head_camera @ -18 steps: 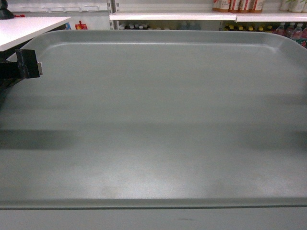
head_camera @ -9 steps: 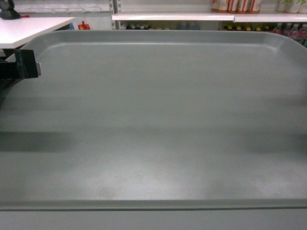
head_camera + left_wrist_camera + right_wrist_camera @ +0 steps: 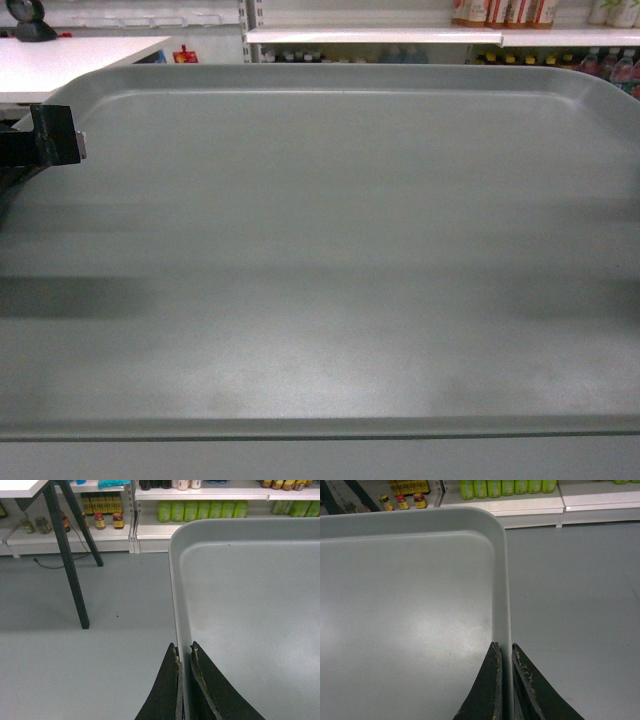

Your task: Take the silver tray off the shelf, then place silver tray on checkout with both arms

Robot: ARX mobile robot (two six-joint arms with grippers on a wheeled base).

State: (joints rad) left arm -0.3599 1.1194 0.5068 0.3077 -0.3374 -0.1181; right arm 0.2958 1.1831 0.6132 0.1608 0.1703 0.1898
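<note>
The silver tray (image 3: 330, 250) fills nearly the whole head view, held level above the grey floor. My left gripper (image 3: 183, 652) is shut on the tray's (image 3: 250, 620) left rim, one finger inside and one outside. Its black body (image 3: 55, 135) shows at the tray's left edge in the head view. On the opposite side my right gripper (image 3: 503, 650) is shut on the right rim of the tray (image 3: 410, 615) the same way. The white checkout (image 3: 70, 62) lies at the upper left beyond the tray, with the black scanner (image 3: 30, 20) on it.
White shelves (image 3: 400, 35) with bottles run along the back. Black table legs (image 3: 67, 555) stand on the grey floor (image 3: 75, 655) to the left of the tray, with a cable and jars behind them. Low shelves with green bottles (image 3: 507, 486) stand ahead.
The background has slid to the right: the checkout top and scanner show further into the head view. The tray and the left gripper keep the same place in the view.
</note>
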